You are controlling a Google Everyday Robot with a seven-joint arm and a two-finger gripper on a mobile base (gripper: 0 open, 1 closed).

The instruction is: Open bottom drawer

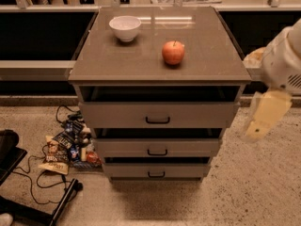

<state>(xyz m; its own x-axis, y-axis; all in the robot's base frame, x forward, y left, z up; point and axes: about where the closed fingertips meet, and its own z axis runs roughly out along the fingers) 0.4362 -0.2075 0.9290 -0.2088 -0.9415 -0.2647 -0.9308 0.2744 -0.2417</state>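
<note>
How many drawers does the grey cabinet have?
3: the top drawer under the tabletop, the middle drawer below it, the bottom drawer nearest the floor. None seems hidden. The gripper hangs to their right, apart from them.

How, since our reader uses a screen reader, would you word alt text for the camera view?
A robot's pincer hangs at the right of a grey three-drawer cabinet, well clear of the bottom drawer. A white bowl and a red apple sit on the cabinet top; snack packets and cables litter the floor at left.
</note>
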